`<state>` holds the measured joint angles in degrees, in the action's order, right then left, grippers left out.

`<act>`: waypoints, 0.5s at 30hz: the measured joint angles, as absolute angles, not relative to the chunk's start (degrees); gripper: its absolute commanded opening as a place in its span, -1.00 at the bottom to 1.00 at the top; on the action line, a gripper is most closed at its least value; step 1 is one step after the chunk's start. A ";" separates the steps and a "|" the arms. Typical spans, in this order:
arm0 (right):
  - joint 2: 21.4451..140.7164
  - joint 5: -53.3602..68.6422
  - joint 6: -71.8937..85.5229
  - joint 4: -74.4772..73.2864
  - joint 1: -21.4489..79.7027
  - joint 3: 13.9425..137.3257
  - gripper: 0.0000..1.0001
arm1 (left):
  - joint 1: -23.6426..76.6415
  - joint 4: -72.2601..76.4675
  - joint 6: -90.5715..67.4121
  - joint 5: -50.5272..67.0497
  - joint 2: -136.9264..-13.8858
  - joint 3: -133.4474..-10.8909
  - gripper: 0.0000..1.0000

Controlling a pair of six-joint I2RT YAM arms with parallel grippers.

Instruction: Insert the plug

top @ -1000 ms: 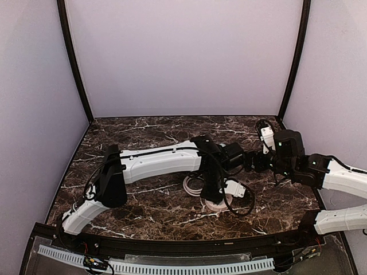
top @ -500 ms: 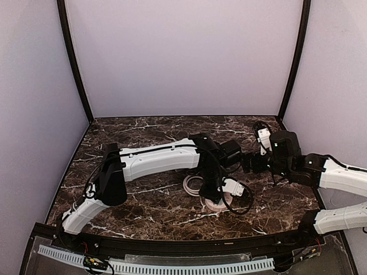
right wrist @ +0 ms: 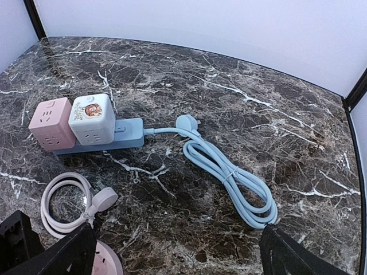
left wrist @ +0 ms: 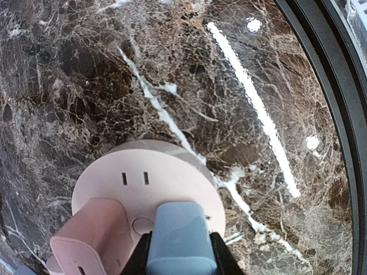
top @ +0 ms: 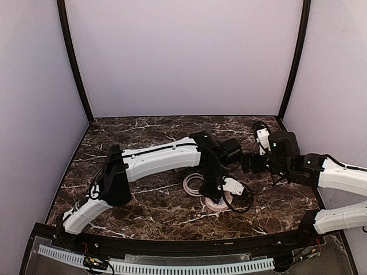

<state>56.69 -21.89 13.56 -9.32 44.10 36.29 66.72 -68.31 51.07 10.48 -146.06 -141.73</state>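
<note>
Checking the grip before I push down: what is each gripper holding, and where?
The left gripper pinches the pale blue rectangular plug by its two opposite sides, over the round pink socket hub. The right gripper is open and empty.

Marble table (right wrist: 298,103); blue power strip (right wrist: 132,136) bearing pink cube (right wrist: 50,123), white cube (right wrist: 92,119).
</note>
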 measured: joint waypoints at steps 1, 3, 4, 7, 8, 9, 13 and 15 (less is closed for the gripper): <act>56.82 -21.89 13.54 -9.26 44.10 36.29 0.97 | 66.67 -68.45 51.11 10.59 -146.19 -141.93 -0.98; 57.12 -21.87 13.52 -9.19 44.07 36.29 0.97 | 66.61 -68.66 51.22 10.74 -146.39 -142.23 -0.98; 57.32 -21.87 13.50 -9.13 44.07 36.29 0.97 | 66.61 -68.73 51.24 10.81 -146.50 -142.39 -0.98; 57.80 -21.89 13.43 -9.08 43.97 36.29 0.97 | 66.59 -69.06 51.18 10.94 -146.98 -142.87 -0.98; 57.93 -21.89 13.39 -9.06 43.83 36.29 0.97 | 66.59 -69.28 51.11 10.94 -147.17 -143.24 -0.98; 58.02 -21.89 13.37 -9.06 43.79 36.29 0.97 | 66.59 -69.43 51.00 10.90 -147.41 -143.50 -0.98; 58.11 -21.87 13.19 -9.04 43.70 36.29 0.97 | 66.63 -70.19 50.74 10.63 -149.16 -145.71 -0.98; 58.11 -21.89 13.15 -9.04 43.66 36.29 0.97 | 66.63 -70.57 50.68 10.68 -149.49 -146.21 -0.98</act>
<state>58.11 -21.89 13.15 -9.04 43.66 36.29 66.63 -70.57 50.68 10.68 -149.49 -146.21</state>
